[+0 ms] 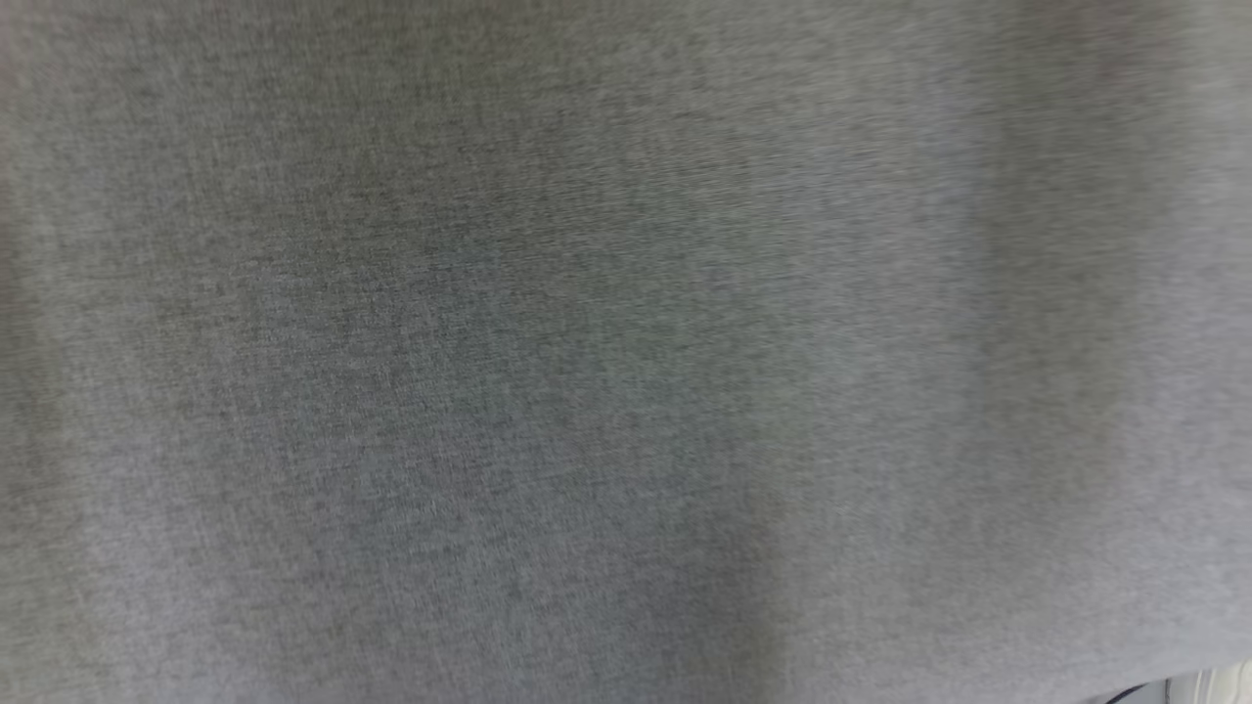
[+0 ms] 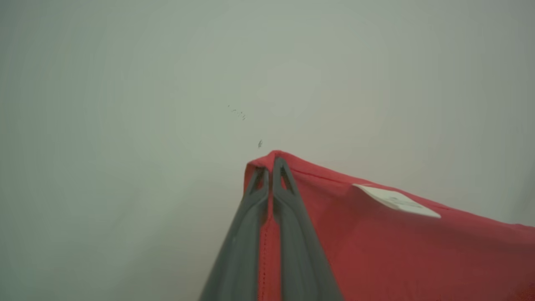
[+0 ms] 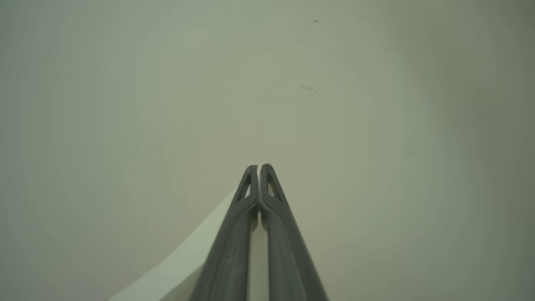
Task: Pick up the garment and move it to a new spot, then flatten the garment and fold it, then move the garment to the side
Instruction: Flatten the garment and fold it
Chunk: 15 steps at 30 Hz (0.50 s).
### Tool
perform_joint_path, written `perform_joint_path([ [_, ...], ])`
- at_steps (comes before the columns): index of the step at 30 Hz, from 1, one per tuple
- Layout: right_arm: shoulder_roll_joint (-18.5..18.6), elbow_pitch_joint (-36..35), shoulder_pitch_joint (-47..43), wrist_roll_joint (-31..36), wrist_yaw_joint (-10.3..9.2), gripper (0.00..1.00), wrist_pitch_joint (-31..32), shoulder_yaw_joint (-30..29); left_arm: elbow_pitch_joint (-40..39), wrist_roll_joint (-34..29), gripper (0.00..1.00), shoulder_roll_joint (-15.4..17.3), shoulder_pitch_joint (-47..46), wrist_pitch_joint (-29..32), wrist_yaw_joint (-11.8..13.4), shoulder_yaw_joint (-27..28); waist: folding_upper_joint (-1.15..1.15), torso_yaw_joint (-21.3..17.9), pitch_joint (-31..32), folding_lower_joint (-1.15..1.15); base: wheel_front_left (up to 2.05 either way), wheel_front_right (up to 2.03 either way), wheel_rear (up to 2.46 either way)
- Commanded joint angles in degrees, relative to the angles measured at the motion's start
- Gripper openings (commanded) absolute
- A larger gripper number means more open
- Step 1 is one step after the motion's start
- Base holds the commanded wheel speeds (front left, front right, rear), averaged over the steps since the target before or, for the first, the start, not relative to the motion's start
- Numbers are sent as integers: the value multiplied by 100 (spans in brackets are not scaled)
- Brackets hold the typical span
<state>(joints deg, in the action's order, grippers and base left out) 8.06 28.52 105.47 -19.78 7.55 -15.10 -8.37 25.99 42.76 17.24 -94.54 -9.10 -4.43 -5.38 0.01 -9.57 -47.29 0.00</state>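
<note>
Garment (image 2: pixel 376 251), red, is pinched at its corner by our closed left pincer (image 2: pixel 272 167), white label (image 2: pixel 397 201) at 3 o'clock of the tips; our right pincer (image 3: pixel 259 171) clamps pale cloth (image 3: pixel 184 263). Grey fabric (image 1: pixel 626 352) faces our head camera.

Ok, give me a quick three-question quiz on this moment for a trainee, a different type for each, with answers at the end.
1. True or false: the left gripper is shut on a red cloth that carries a white label.
2. Multiple choice: the right gripper is A) wide open, B) closed on a pale cloth edge, C) holding a cup.
3. Fill in the blank: the head view shows blurred ____ fabric very close up.

Key: 1 true; 2 B; 3 grey.
</note>
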Motion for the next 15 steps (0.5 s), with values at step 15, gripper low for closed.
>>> perform_joint_path([
  [15,698,-407,-2378,-1468,-13,0,745,1290,-218,685,0,401,1839,610,-306,-458,-1,167,494,0,0,0,0],
])
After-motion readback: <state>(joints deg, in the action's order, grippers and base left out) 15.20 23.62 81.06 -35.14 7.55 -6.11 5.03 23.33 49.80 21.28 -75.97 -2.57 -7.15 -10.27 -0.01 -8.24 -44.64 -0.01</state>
